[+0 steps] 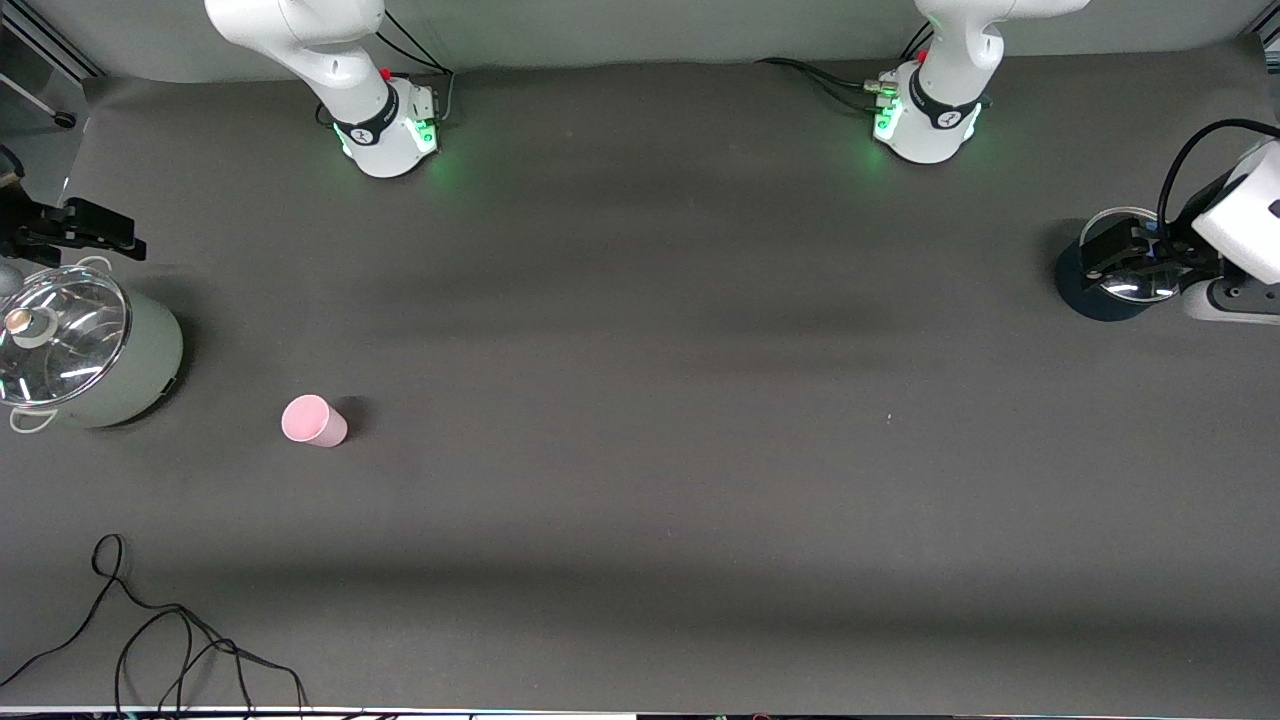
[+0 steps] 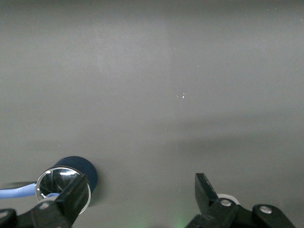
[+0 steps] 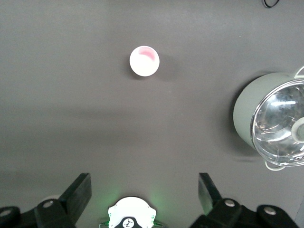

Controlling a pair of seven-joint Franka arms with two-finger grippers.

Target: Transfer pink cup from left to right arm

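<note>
— Standing upright, the pink cup [image 1: 314, 420] sits lower left of the frame, beside the lidded pot [image 1: 85, 350].
— Right claw [image 1: 85, 228] hovers high by the pot; left claw [image 1: 1130, 250] hangs far right. Both wide, empty.

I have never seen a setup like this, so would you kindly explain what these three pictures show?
Two white robot arms stand at a dark table. The large picture looks down from across the table; the other two come from cameras on each arm's wrist. The left gripper is open over a dark blue pot at its end of the table. The right gripper is open too, up by a grey-green pot with a glass lid. A pink cup stands upright beside that pot. Nothing is held.
</note>
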